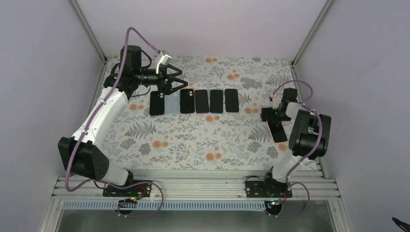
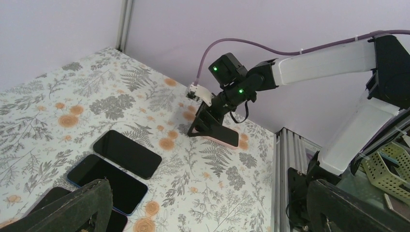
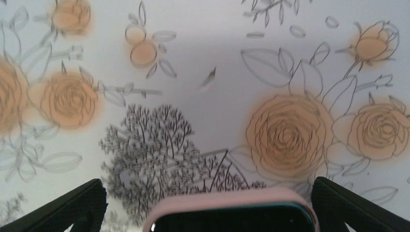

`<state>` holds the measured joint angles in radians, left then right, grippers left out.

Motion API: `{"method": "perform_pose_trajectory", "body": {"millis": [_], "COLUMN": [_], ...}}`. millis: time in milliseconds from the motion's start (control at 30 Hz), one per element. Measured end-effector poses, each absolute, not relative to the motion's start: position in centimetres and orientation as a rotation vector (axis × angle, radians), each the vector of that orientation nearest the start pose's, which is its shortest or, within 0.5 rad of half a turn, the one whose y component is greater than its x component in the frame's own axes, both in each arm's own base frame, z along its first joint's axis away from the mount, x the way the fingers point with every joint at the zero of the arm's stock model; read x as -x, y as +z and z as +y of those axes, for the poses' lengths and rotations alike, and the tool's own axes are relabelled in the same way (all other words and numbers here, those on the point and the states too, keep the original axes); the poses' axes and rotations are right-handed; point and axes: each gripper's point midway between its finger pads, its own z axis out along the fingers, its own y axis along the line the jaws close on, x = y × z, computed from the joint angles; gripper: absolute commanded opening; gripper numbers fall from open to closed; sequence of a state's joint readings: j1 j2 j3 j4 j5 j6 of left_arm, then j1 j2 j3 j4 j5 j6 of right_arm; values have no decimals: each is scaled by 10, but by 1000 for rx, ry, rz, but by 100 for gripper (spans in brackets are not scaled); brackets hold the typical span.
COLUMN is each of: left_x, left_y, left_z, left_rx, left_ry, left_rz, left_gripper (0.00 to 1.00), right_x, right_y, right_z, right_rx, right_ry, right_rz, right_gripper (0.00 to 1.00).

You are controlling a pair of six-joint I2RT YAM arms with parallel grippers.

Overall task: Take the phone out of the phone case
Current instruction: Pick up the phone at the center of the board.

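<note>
Right hand [image 1: 270, 118] straddles the phone [image 3: 232, 223] in its pink case [image 3: 227, 198], fingers spread, not clamped. I'd close squarely across the case's long edges. Left hand [image 1: 170, 86] hangs open.

No text, label, brand, number or sign can be read in any of the views. The dark screens of the phones [image 1: 195, 101] laid in a row on the table [image 1: 193, 140] are shown blank, and only a floral pattern is printed on the table. No marking can be made out on the pink phone case [image 3: 227, 199] or on the phone [image 3: 232, 223] set within it, seen close in the right wrist view
</note>
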<state>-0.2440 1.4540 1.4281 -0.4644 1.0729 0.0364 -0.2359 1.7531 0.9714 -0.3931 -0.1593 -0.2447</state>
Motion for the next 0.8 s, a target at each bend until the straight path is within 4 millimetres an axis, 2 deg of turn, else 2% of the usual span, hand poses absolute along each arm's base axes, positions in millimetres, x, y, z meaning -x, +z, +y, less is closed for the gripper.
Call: {"method": "perform_pose_trajectory", "body": {"millis": [133, 400, 533, 633, 800], "left_x": [-326, -327, -327, -328, -328], "left_y": [356, 356, 354, 353, 352], "left_z": [-237, -236, -236, -236, -235], "left_rx": [-921, -919, -916, -912, -910], "left_ry": [-1220, -1214, -1210, -1207, -1203], "left_rz": [1758, 1758, 1761, 1766, 1769], "left_gripper": [100, 100, 100, 100, 100], "right_x": [-357, -327, -312, -305, -303], "right_y": [15, 15, 15, 14, 14], "right_z": [-63, -67, -78, -83, -82], "right_rx": [168, 248, 238, 238, 273], "right_ry": [27, -26, -48, -55, -62], "right_rz": [2741, 2747, 2749, 2738, 2716], "right_gripper": [99, 98, 92, 83, 69]}}
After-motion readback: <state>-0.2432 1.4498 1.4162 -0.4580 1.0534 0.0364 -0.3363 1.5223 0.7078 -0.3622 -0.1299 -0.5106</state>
